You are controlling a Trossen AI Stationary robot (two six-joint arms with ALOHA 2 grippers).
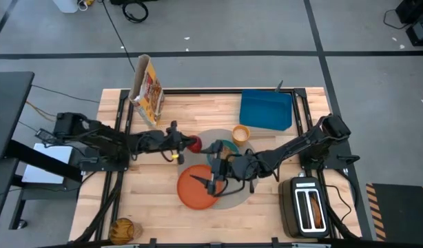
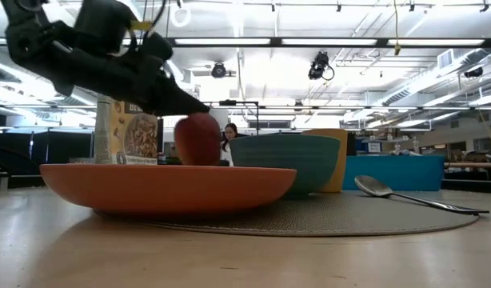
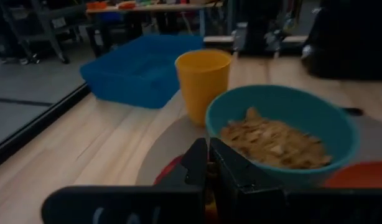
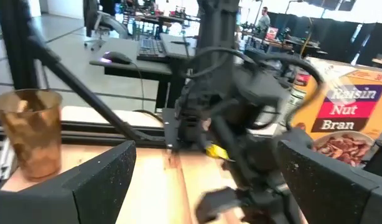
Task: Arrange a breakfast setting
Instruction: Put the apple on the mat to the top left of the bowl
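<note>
A red apple (image 2: 197,138) hangs from my left gripper over the left edge of the round grey mat (image 2: 333,216), behind the orange plate (image 1: 192,194). The teal bowl (image 3: 284,118), filled with cereal flakes, and the orange cup (image 1: 240,134) stand on the mat behind the plate. The metal spoon (image 2: 405,194) lies on the mat's right part. My left gripper (image 2: 199,108) is shut, at the apple's top. My right gripper (image 4: 206,180) hangs wide open and empty over the plate. No round bread shows. My left gripper's shut fingertips (image 2: 196,106) meet the apple's top (image 2: 199,118), slanting down from the table's left. Whether they pinch a stem I cannot tell. The apple's underside is hidden behind the plate.
A blue tub (image 1: 266,110) lies at the far right and a cereal box (image 1: 148,89) stands at the far left. A black toaster (image 1: 308,207) sits at the near right corner. An amber see-through cup (image 1: 122,231) stands at the near left corner.
</note>
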